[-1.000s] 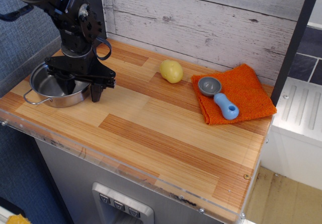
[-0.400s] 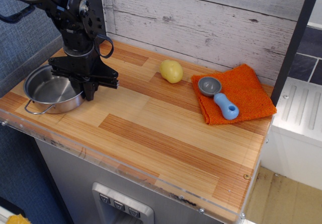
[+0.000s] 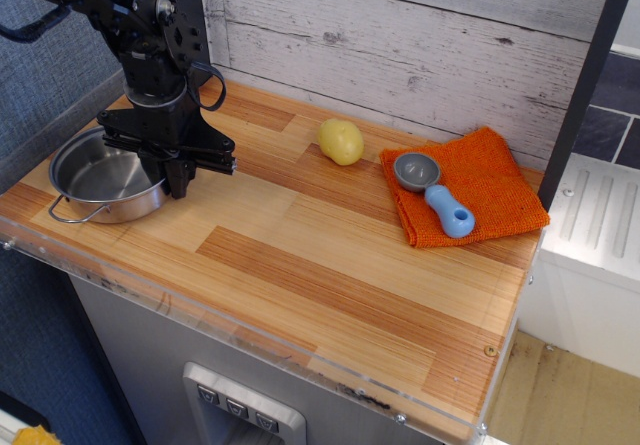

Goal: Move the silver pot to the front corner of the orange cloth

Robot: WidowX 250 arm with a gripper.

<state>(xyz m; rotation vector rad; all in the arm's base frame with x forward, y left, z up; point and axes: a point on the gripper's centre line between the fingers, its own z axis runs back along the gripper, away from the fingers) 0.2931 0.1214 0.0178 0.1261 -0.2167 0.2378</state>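
Note:
The silver pot (image 3: pixel 98 177) sits at the far left end of the wooden counter, near its front edge, with one wire loop handle pointing forward. My gripper (image 3: pixel 177 182) points straight down at the pot's right rim, with its fingers drawn together on that rim. The orange cloth (image 3: pixel 492 177) lies flat at the far right of the counter, by the back wall. The pot is far from the cloth.
A grey-and-blue scoop (image 3: pixel 437 191) lies on the cloth's left part. A yellow potato-like object (image 3: pixel 341 141) rests on the counter between pot and cloth. A plank wall runs behind. A clear acrylic lip (image 3: pixel 250 335) lines the front edge.
The gripper's fingers, spread astride the pot's right rim a second ago, have closed on it. The pot has shifted slightly to the left and forward.

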